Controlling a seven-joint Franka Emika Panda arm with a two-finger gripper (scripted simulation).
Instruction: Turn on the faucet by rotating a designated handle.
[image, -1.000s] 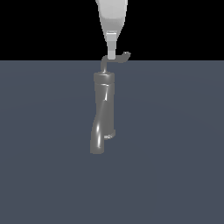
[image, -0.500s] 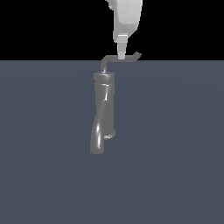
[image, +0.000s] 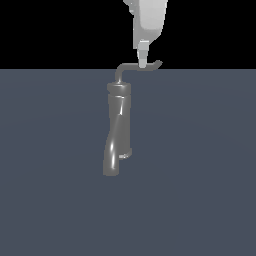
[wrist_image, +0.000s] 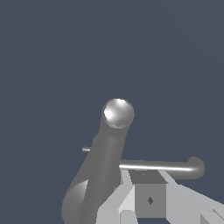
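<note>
Faucet (image: 119, 127) stands on the flat grey floor (image: 200, 175), about mid-scene in the exterior view. Tall cylindrical body, upright; thick curved spout bends down and toward the exterior view's left at its lower end.

Handle (image: 136, 68) rises from the top of the body as a thin rod, bends, then runs level toward the exterior view's right, ending in a small upturned tip. In the wrist view the handle (wrist_image: 159, 166) shows as a thick tube running up the picture, with a rounded end.

Gripper (image: 143, 61) comes down from above, to the right of the body in the exterior view. Its pale fingertip sits at the level part of the rod, between the bend and the tip, touching or just against it. In the wrist view the gripper (wrist_image: 146, 194) lies just beside the tube. Finger spread: cannot tell; the exterior view shows them as one narrow shape, and whether they clasp the rod is unclear.
</note>
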